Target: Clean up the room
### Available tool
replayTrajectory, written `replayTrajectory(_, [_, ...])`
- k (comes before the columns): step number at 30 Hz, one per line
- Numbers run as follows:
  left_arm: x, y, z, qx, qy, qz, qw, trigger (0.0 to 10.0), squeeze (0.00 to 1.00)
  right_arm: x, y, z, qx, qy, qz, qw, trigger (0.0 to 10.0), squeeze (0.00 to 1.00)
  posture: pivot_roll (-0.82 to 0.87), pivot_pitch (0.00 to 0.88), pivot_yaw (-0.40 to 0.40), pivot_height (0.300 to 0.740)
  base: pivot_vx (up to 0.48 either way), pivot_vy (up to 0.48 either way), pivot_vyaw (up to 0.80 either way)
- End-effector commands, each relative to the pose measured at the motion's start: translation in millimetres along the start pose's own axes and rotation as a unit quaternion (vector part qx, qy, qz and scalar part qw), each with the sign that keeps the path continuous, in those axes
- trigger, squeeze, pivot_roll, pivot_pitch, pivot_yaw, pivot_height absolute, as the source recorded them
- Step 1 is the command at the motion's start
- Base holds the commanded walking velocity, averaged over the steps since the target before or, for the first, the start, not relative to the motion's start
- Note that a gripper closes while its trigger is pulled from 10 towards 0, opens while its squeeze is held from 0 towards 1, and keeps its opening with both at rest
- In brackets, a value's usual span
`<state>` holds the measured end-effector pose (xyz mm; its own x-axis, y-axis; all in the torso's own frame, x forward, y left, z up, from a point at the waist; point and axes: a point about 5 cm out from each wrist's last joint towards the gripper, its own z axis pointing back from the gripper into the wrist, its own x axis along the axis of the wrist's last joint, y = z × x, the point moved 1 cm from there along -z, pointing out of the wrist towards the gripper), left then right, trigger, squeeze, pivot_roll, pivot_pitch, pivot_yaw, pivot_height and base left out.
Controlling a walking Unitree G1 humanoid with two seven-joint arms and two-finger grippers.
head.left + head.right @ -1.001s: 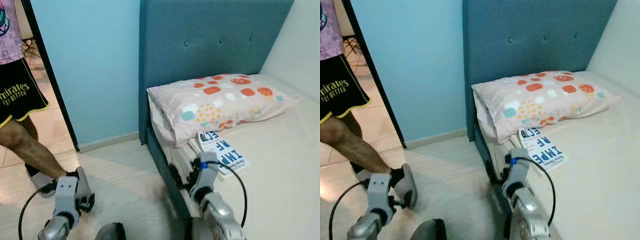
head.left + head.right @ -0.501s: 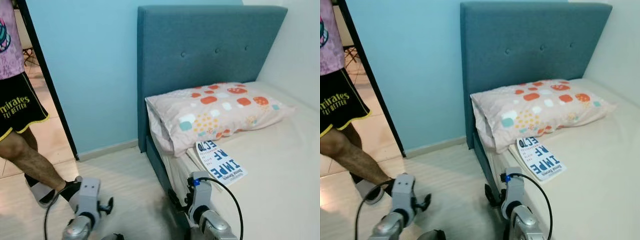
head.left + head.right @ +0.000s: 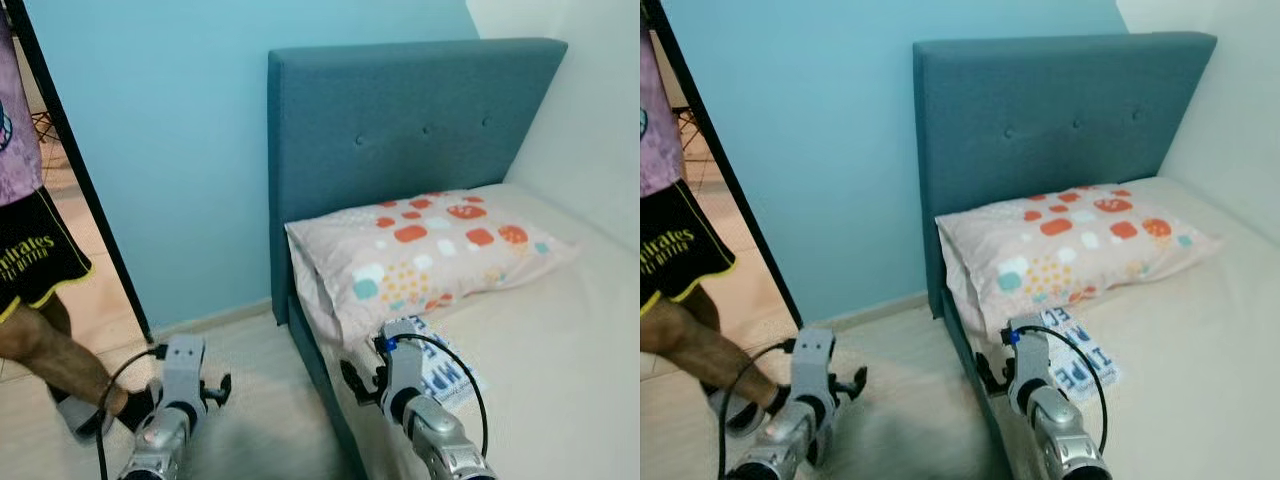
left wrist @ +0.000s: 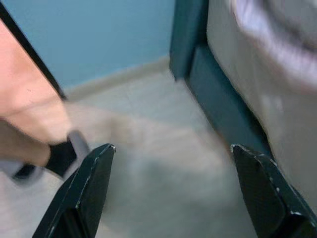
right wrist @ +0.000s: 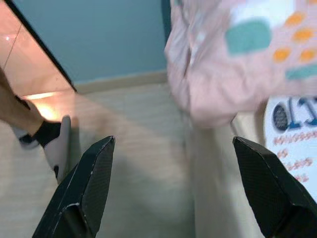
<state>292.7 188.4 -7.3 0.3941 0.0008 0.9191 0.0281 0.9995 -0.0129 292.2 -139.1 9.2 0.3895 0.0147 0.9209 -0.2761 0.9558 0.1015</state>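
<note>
Left eye view: my right hand is raised at the near edge of the bed, fingers spread wide, nothing in it. Just past it a white book with blue lettering lies flat on the mattress, its far end touching or tucked under the spotted pillow, which sits against the teal headboard. My left hand hangs over the pale floor beside the bed frame, fingers also apart, empty. A person's leg in black shorts and a grey slipper stands in the doorway on my left.
</note>
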Motion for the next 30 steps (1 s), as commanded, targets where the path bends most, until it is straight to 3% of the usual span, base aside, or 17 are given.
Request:
replayTrajectory(1, [3,-0.2,-1.2,-0.004,-0.002,0.001,1.0,10.0,0.0,-3,-2.1,2.9,-0.008,-0.002,-0.001,1.0,10.0,0.0,0.01,0.0,-0.053,0.701,0.0,0.0,0.0])
replayTrajectory(6, [0,-25.8,-6.3,-0.06,0.027,-0.044,0.997,10.0,0.0,-4,-12.4,1.3,-0.024,0.002,0.011,1.0,10.0,0.0,0.01,0.0,-0.028,0.725,-0.365,0.0,0.0])
replayTrajectory(11, [-5,-27.3,-4.1,-0.071,0.037,-0.049,0.996,10.0,0.0,1,-18.0,0.1,-0.037,0.001,0.013,0.999,10.0,0.0,-0.01,0.0,-0.029,0.735,-0.288,0.0,0.0])
replayTrajectory(12, [-15,-24.7,-0.3,-0.064,0.056,-0.036,0.996,10.0,0.0,6,-22.9,-1.1,-0.052,0.005,0.044,0.998,10.0,0.0,-0.02,0.0,-0.023,0.74,0.0,0.0,0.0])
replayTrajectory(14, [-18,-23.8,0.6,-0.058,0.063,-0.028,0.996,10.0,0.0,6,-24.2,-1.6,-0.056,0.007,0.054,0.997,10.0,0.0,-0.02,0.0,-0.024,0.74,0.0,0.0,0.0])
replayTrajectory(21, [-16,-35.1,-2.0,-0.065,0.062,-0.02,0.996,10.0,0.0,3,-16.4,-2.6,-0.043,0.014,0.077,0.996,10.0,0.0,-0.03,0.0,-0.023,0.74,0.0,0.0,0.0])
replayTrajectory(30, [-16,-30.8,-3.7,-0.048,0.08,-0.02,0.995,10.0,0.0,-2,-13.4,-5.6,-0.044,0.027,0.088,0.995,10.0,0.0,-0.02,0.0,-0.02,0.74,-0.444,0.0,0.0])
